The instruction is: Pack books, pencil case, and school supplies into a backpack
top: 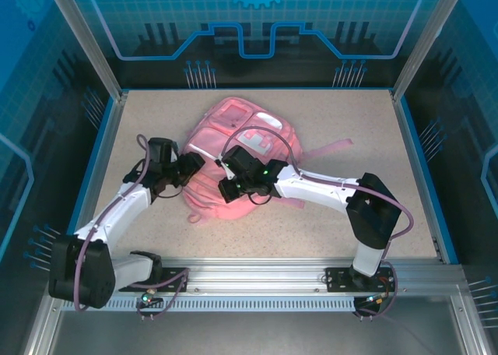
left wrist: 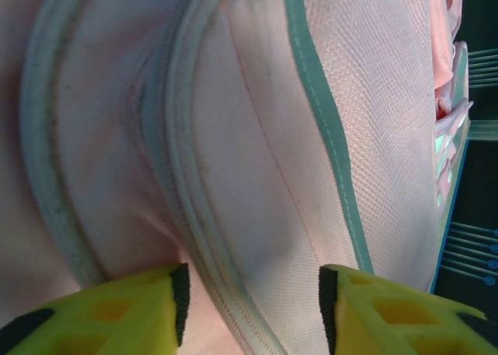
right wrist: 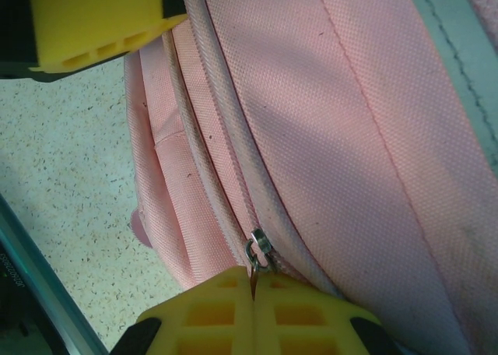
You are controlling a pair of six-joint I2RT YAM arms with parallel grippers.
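Speckled surface point(top: 366, 129), pink backpack point(top: 241, 125): right end effector point(right wrist: 254, 293) pinched shut on its zipper pull point(right wrist: 258, 250), left end effector point(left wrist: 253, 297) half-open straddling its seam point(left wrist: 194, 215), bracing I guess.

A large pink fabric backpack point(top: 233, 120) with pale patches and a white stripe lies flat at the middle of the speckled desk point(top: 350, 114), front pockets up. One pink strap point(top: 331, 147) trails rightward. Its metal zip slider point(right wrist: 259, 247) sits on a side seam.
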